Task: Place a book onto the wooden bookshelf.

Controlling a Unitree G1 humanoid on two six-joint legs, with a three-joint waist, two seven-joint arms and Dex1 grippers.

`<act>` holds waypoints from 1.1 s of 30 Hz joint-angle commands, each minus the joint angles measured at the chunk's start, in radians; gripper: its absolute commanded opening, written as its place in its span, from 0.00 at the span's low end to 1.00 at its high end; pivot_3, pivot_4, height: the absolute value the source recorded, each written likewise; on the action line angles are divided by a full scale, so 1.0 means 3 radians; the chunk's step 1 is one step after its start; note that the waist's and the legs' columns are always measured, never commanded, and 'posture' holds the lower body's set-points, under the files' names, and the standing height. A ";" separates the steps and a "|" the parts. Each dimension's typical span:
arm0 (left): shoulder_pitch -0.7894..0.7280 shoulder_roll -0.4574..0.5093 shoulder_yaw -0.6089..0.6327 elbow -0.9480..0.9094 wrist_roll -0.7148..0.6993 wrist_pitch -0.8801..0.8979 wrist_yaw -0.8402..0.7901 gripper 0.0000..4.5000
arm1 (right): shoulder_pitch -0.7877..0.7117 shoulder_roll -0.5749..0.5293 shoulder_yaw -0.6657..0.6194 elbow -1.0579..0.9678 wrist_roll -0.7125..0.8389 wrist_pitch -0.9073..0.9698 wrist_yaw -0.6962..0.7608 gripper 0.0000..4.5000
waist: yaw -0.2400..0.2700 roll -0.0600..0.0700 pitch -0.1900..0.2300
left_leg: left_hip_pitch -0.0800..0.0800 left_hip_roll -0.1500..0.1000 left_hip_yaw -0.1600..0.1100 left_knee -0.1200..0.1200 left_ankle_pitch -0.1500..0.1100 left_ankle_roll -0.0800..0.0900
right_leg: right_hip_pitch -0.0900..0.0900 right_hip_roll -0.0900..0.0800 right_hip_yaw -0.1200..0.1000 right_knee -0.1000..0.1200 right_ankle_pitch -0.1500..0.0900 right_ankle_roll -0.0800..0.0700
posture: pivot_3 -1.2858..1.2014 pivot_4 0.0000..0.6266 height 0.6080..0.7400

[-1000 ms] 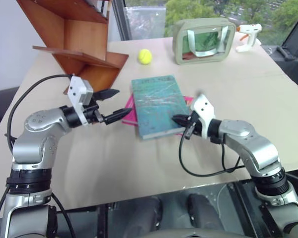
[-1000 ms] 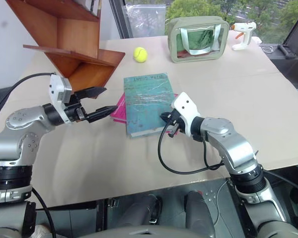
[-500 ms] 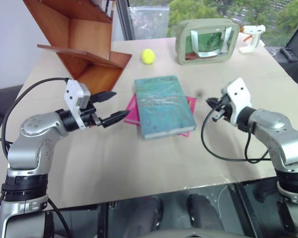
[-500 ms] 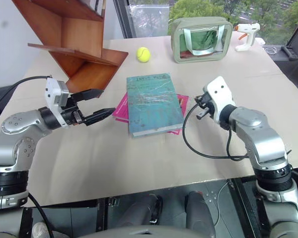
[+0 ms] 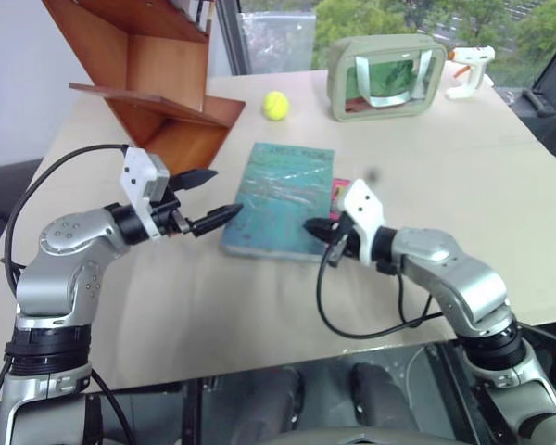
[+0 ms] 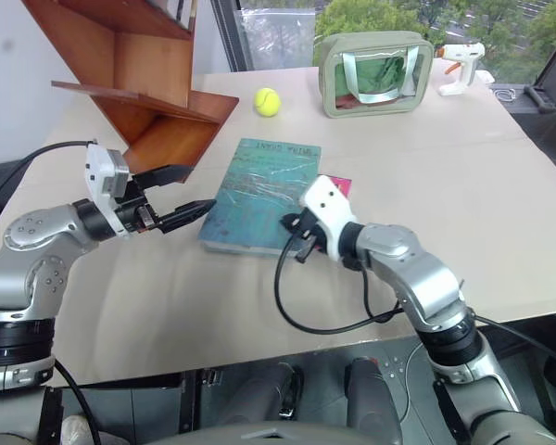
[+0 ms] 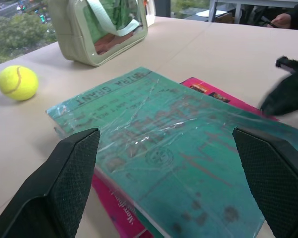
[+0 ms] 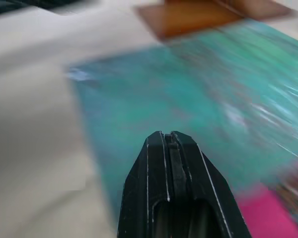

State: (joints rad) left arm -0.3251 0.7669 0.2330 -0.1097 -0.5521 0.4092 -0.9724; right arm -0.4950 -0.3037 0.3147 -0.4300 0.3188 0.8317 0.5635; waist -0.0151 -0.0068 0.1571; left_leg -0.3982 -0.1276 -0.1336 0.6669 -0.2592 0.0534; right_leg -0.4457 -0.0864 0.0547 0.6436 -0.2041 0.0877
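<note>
- Head camera (both eyes, one scene): the teal-green book lay flat on the beige table, skewed, covering most of a pink book whose corner showed at its right edge. The wooden bookshelf stood at the table's far left, a tennis ball and a grey-green framed bag farther back, a white glue gun at the far right.
- Same view: the left gripper hovered spread wide just left of the book; the right gripper, fingers pressed together, met the book's near right corner.
- Left wrist view: its fingers stood wide apart either side of the book, the ball and bag beyond.
- Right wrist view: its closed fingers pointed over the blurred teal cover.
</note>
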 commanded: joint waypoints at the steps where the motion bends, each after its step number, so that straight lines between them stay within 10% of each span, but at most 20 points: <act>1: 0.0027 0.0046 0.0146 -0.0171 -0.0067 0.0018 0.0043 1.00 | -0.0072 0.0002 -0.0033 -0.0058 0.0023 -0.0115 0.0048 0.02 | 0.0005 0.0000 0.0000 | 0.0000 -0.0002 0.0000 0.0000 0.0000 0.0000 | 0.0001 -0.0002 0.0000 -0.0001 0.0000 0.0000 | 0.52 0.24 1.00; 13: 0.0582 0.0189 0.0381 -0.0465 -0.0210 0.0084 -0.0098 1.00 | -0.0295 -0.0693 -0.0582 0.0528 -0.0155 -0.0384 0.0209 0.02 | 0.0002 0.0000 0.0000 | 0.0000 -0.0001 0.0000 -0.0001 0.0000 0.0000 | 0.0000 -0.0001 0.0000 -0.0001 0.0000 0.0000 | 0.52 0.24 1.00; 26: 0.1328 0.0294 0.0368 -0.0968 -0.0275 0.0083 -0.0436 1.00 | -0.1449 -0.0180 -0.0439 0.2832 -0.0751 -0.1458 0.0137 0.02 | -0.0095 0.0004 0.0003 | 0.0003 0.0002 0.0010 -0.0010 0.0000 0.0000 | -0.0001 0.0001 0.0011 -0.0003 0.0001 -0.0002 | 0.52 0.24 1.00; 33: 0.0941 -0.0029 -0.0065 -0.0711 0.0372 -0.0149 0.0255 1.00 | -0.1017 -0.0113 -0.0204 0.2304 -0.0811 -0.1214 0.0412 0.02 | -0.0029 0.0005 0.0004 | 0.0001 0.0000 0.0002 -0.0010 0.0000 0.0000 | -0.0001 -0.0001 0.0001 -0.0005 0.0001 -0.0003 | 0.52 0.24 1.00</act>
State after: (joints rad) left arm -0.0143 0.7689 0.2104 -0.3314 -0.4730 0.3810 -0.9599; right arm -0.8166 -0.3363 0.2575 0.3713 0.0619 0.4369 0.6709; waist -0.0238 -0.0052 0.1582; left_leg -0.3980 -0.1277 -0.1331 0.6641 -0.2592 0.0534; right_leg -0.4459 -0.0867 0.0549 0.6420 -0.2038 0.0869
